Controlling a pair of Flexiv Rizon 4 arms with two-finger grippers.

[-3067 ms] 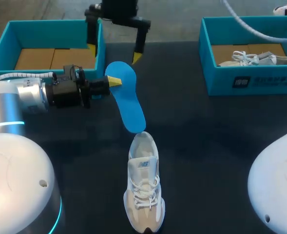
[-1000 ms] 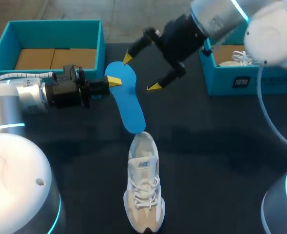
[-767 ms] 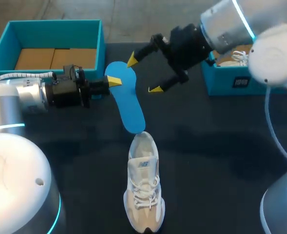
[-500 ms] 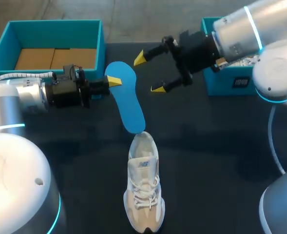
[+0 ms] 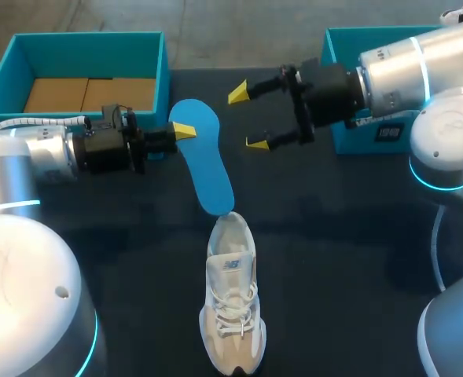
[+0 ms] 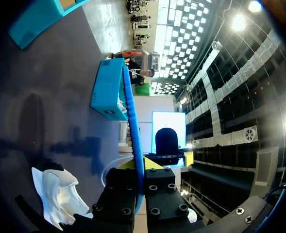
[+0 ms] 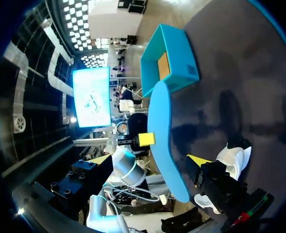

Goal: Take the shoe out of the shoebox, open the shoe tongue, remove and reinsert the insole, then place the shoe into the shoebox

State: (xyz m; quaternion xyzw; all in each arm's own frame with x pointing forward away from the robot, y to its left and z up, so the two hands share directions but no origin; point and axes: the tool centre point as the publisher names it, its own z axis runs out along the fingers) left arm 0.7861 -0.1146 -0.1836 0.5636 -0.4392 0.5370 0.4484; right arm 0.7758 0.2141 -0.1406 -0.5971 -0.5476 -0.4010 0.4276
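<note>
A blue insole hangs in the air above the table, its lower end near the heel of the white shoe. My left gripper is shut on the insole's upper edge. The left wrist view shows the insole edge-on between the fingers, with the shoe below. My right gripper is open and empty, to the right of the insole and clear of it. From the right wrist the insole lies ahead of the open right gripper, with the shoe beside it.
A teal shoebox with brown card inside stands at the back left. A second teal box is at the back right, partly hidden behind my right arm. The shoe stands upright near the front middle.
My right gripper has swung from above the insole to the right, towards the right-hand box, still open. The left gripper, insole and shoe have not moved.
</note>
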